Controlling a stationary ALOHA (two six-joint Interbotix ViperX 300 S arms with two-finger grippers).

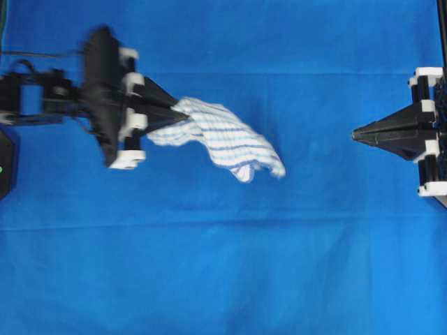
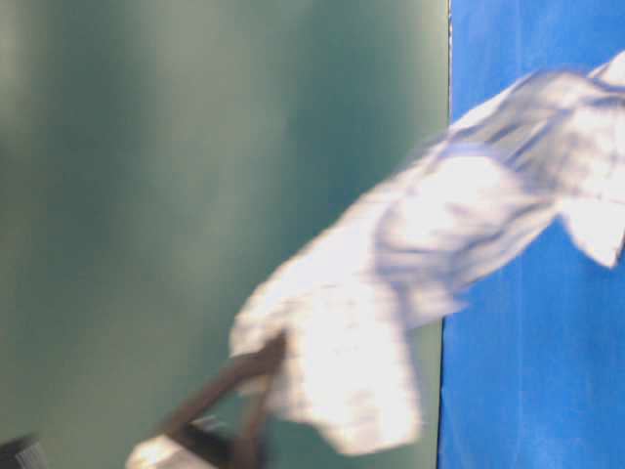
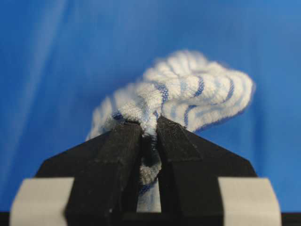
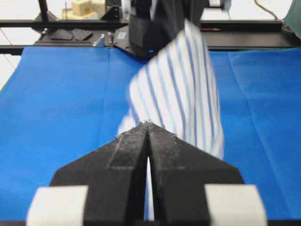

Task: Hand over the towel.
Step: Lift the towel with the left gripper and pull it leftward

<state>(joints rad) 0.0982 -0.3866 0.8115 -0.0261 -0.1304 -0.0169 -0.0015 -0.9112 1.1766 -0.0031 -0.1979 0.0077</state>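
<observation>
Left gripper [image 1: 183, 115] pinches soft striped towel [image 1: 223, 137] by one bunched corner; right gripper [image 1: 355, 133] closed, empty, well apart across bare blue cloth [image 1: 223, 279].

This looks like a robot lab. A big blue cloth [image 1: 223, 279] covers the whole surface. Two black robot arms face each other across it, one on the left [image 1: 42, 98] and one on the right [image 1: 433, 132]. Behind them stand black metal bars [image 4: 56, 23] and a green wall [image 2: 195, 195].
</observation>
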